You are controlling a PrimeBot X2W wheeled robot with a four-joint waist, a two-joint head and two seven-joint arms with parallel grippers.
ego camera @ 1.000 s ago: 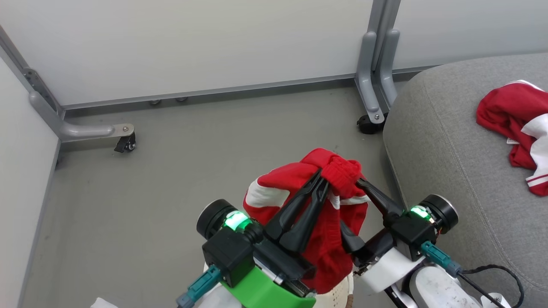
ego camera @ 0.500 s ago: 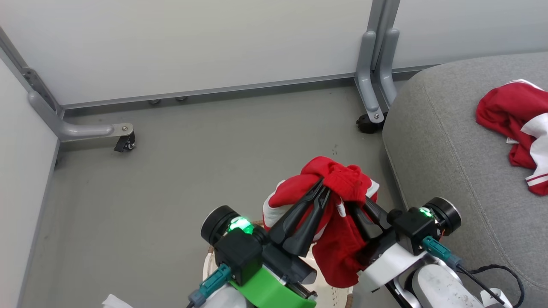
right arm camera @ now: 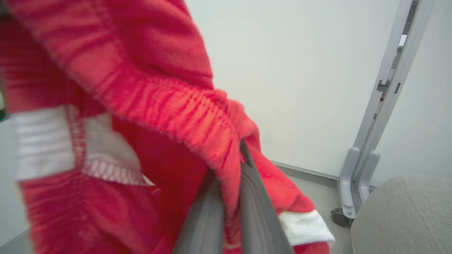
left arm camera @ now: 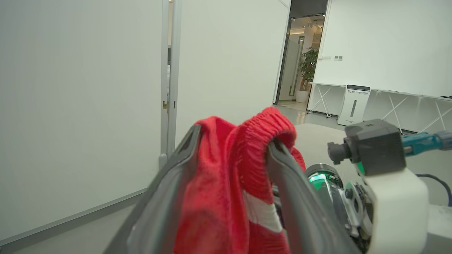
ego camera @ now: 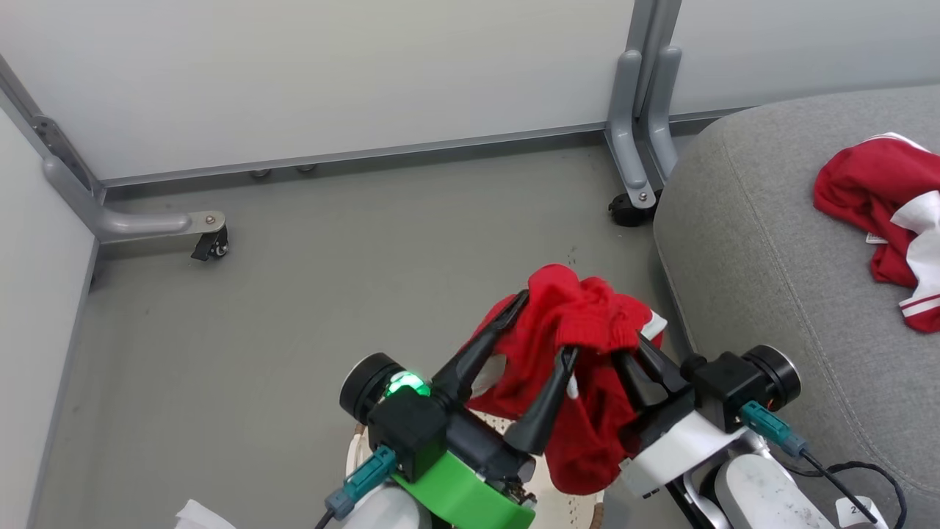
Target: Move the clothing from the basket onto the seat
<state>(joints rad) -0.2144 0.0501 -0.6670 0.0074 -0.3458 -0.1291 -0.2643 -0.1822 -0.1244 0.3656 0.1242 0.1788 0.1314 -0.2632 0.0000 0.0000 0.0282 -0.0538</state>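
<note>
holding red garment (ego camera: 587,323) above basket (ego camera: 547,488), near seat's (ego camera: 771,257) left edge: clenching right hand (ego camera: 631,351) on its waistband, spreading left hand (ego camera: 546,324) released under draping fabric. showing second garment (ego camera: 874,198) lying at seat's right edge. appliance logo (left arm camera: 353,91) too small for reading.

The garment (ego camera: 587,316) was fuzzy red cloth, ribbed at the hem; the seat (ego camera: 764,242) matt grey weave; the fingers (ego camera: 476,354) dull plastic.

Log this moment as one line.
left gripper open, fabric between fingers | right gripper shut on held garment | basket underneath | second garment on seat
</note>
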